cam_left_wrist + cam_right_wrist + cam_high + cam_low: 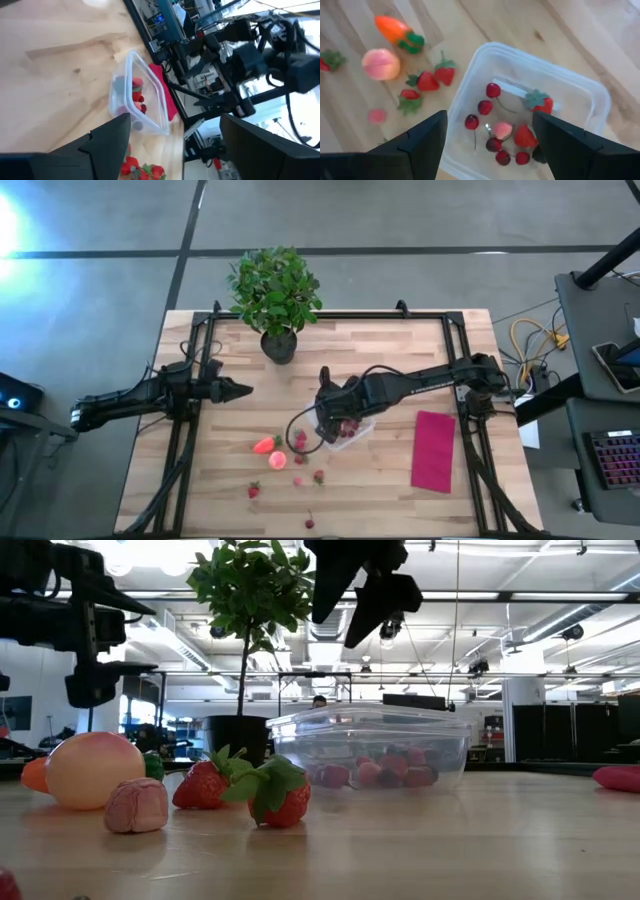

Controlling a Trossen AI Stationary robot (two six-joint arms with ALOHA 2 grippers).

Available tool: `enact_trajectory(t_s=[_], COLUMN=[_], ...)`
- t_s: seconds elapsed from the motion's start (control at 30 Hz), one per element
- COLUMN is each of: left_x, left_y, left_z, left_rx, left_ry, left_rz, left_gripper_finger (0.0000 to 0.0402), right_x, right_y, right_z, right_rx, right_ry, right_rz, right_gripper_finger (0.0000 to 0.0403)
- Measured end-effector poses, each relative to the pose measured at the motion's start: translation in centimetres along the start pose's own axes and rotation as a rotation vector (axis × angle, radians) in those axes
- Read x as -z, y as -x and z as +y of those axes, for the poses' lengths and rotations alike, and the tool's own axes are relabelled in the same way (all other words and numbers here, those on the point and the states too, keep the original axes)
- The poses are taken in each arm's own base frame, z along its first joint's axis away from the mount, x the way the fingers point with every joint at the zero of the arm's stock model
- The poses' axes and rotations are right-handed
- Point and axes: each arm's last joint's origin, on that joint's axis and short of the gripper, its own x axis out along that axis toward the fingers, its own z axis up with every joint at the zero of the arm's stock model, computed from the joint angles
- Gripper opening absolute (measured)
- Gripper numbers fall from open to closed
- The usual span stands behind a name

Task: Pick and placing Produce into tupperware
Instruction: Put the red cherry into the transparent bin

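On the desk, the right pincer hangs above the clear tub, fingers apart and empty, berries inside it. More fruit lies beside it. The left pincer waits apart, open.

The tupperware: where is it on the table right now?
In the high view the tupperware sits near the table's middle, directly under the right hand, with the magenta cloth to its right and loose produce to its left.
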Motion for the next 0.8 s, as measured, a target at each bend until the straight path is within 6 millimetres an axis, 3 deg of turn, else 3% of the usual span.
enact_trajectory(t_s=[0.17,0.37,0.47,0.63,0.8], left_x=[0.0,-0.1,-0.1,-0.1,-0.1], left_y=[0.0,0.0,0.0,0.0,0.0], left_z=[0.0,0.0,-0.1,-0.2,-0.2], left_rx=[-0.006,-0.002,0.001,0.011,0.010], left_ry=[-0.044,-0.046,-0.046,-0.050,-0.056], left_rz=[-0.014,-0.016,-0.017,-0.023,-0.022], left_gripper_finger=[0.0293,0.0293,0.0293,0.0293,0.0293], right_x=[-0.6,-1.7,-1.2,2.7,5.4], right_y=[1.3,4.5,5.5,2.8,4.7], right_z=[-0.3,1.1,1.1,-1.8,-7.2], right_rx=[-0.075,-0.397,-0.400,-0.357,-0.538], right_ry=[-0.146,0.142,0.183,0.095,-0.017], right_rz=[-0.020,-0.130,-0.192,-0.067,-0.178], right_gripper_finger=[0.0286,0.0286,0.0286,0.0286,0.0286])
